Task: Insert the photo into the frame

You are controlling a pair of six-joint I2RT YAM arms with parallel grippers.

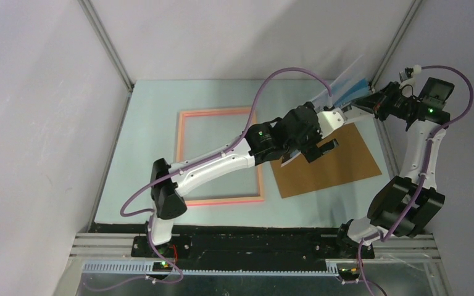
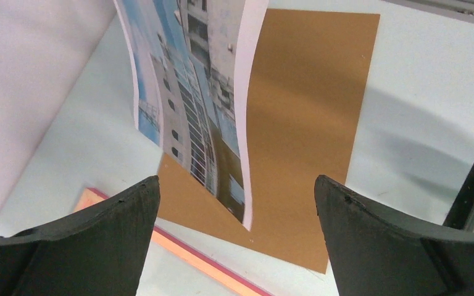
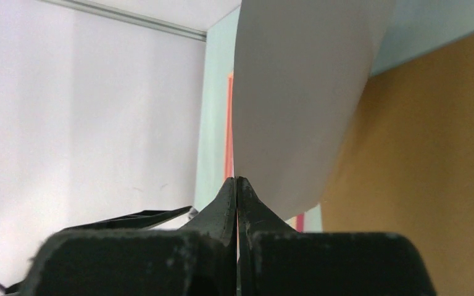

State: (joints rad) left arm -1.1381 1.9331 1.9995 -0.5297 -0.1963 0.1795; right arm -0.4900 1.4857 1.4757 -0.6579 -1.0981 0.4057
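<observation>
The photo [image 1: 349, 86] is lifted off the table and bows in the air. My right gripper [image 1: 362, 106] is shut on one of its edges. In the right wrist view the fingertips [image 3: 237, 179] pinch the photo's white back [image 3: 296, 92]. In the left wrist view the printed side of the photo [image 2: 191, 92] hangs down, its lower corner just above the brown backing board [image 2: 302, 123]. My left gripper [image 2: 236, 180] is open wide near that corner and touches nothing; from above it [image 1: 308, 153] hovers over the board's left end. The salmon-pink frame [image 1: 188, 114] lies flat to the left.
The brown backing board [image 1: 339, 163] lies flat right of the frame, under the photo. Grey walls close in the left, back and right sides. The frame's border [image 2: 185, 253] runs well below the left fingers and off to their left. The right arm stands close to the right wall.
</observation>
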